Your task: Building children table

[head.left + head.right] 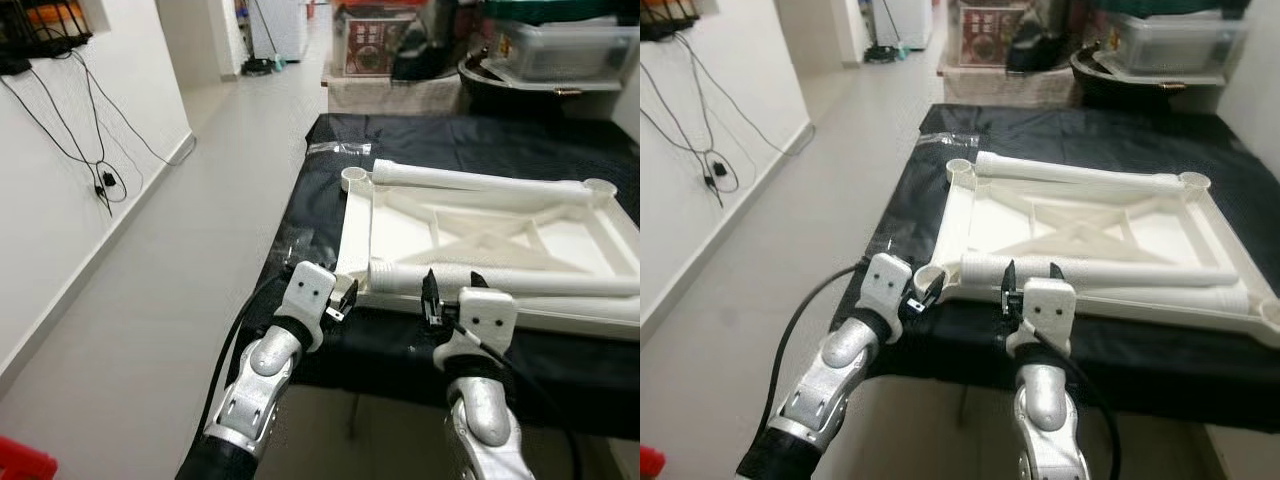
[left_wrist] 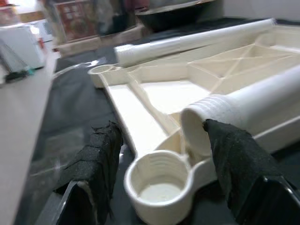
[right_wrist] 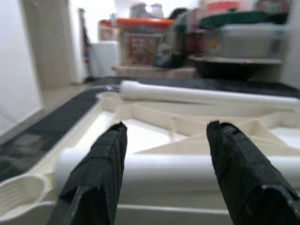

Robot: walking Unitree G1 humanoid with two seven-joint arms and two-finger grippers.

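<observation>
1. The white tabletop lies upside down on the black-covered desk, two loose legs lying across it.
2. Left claw, fingers spread, hovers at the near corner socket.
3. Right claw, spread, faces the nearer leg.

Legible text: none.
The red patterned box on the far shelf bears printing too blurred and small to read.

Two silver jointed forearms end in white blocky wrist housings with dark screw holes; left gripper and right gripper carry textured black fingers, black cables trailing toward six o'clock
</observation>
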